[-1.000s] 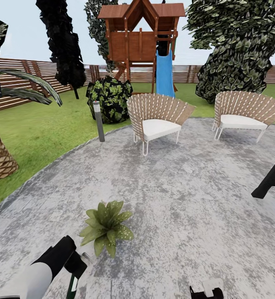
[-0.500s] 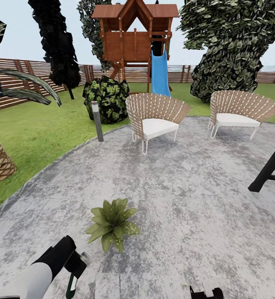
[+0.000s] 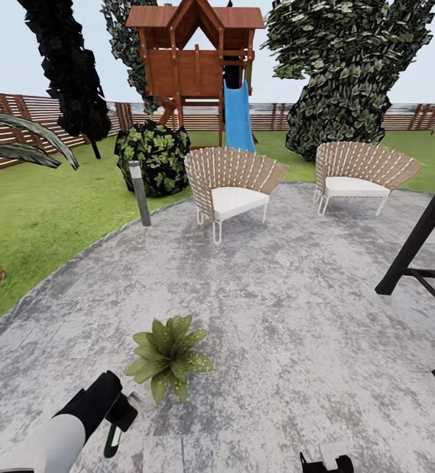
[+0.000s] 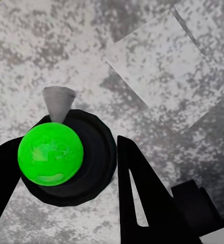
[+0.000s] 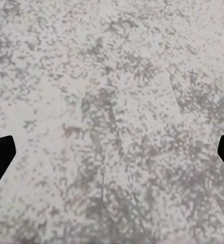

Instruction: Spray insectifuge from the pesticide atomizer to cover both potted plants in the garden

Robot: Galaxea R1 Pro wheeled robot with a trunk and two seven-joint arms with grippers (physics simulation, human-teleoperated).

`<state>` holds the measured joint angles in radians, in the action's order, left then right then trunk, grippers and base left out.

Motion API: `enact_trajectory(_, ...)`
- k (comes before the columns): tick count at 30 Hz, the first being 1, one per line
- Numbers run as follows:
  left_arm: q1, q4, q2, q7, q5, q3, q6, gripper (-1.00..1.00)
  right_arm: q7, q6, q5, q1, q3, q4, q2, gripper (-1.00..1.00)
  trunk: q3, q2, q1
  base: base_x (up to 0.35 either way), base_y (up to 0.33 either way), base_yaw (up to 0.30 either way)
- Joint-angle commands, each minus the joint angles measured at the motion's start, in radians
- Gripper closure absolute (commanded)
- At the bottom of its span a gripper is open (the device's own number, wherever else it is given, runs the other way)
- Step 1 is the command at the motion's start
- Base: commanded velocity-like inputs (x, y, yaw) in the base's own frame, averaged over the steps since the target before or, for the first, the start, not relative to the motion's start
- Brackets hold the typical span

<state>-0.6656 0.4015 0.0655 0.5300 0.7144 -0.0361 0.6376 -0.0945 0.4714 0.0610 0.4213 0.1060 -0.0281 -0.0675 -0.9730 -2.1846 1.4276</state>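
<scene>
the atomizer (image 4: pixel 61 162) sits between the fingers of the left gripper (image 4: pixel 66 168) — in the left wrist view i look down on its dark round shoulder and a bright green cap, with a small grey nozzle sticking out toward the paving (image 3: pixel 276 315). the black fingers flank it on both sides, so i judge the claw closed on the bottle, though actual contact is hard to confirm from above. in the head view the left arm hangs low at the near left of the paving, a slim dark-and-green piece dangling under the gripper. i'd guess the bottle is light, stiff plastic and a bit slick; the round body is the place to grip, leaving cap and nozzle free, and too loose a hold could let it twist. one potted plant (image 3: pixel 168 358) — a low rosette of pointed green leaves — stands on the paving just ahead of that gripper, near but apart. the right gripper (image 5: pixel 112 152) shows only dark fingertips at the far sides of its wrist view over bare stone: wide, holding nothing. farther out stand two slatted chairs (image 3: pixel 229 184), a grey lamp post (image 3: pixel 139 194) at the lawn's edge, a dark shrub (image 3: pixel 153 156), a playhouse with a blue slide (image 3: pixel 237 118), and the fence (image 3: pixel 20 118).
</scene>
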Motion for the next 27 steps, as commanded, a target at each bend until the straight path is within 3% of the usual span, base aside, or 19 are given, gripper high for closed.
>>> enact_trajectory(1,0.0,0.002,0.0,0.007,0.008,-0.004,0.002,1.0,-0.01,0.001,0.007,0.0,0.007,0.001,0.0,-1.0,-0.001,0.0,0.0,0.0,0.0,-0.007)
enact_trajectory(12,0.0,0.001,0.002,0.005,0.007,-0.002,0.002,1.0,-0.008,0.001,0.01,0.0,0.007,0.002,0.0,-1.0,-0.001,0.0,0.0,-0.049,-0.011,-0.001)
enact_trajectory(19,0.0,0.0,0.001,0.005,0.007,-0.002,0.002,1.0,-0.01,0.0,0.01,0.001,0.007,0.002,0.0,-1.0,-0.001,0.0,0.0,-0.016,0.242,0.0)
enact_trajectory(27,0.004,-0.017,0.004,0.005,0.015,0.001,0.001,1.0,-0.01,0.0,0.008,0.001,0.007,0.001,0.0,-1.0,-0.001,0.0,0.0,0.0,0.032,-0.069)
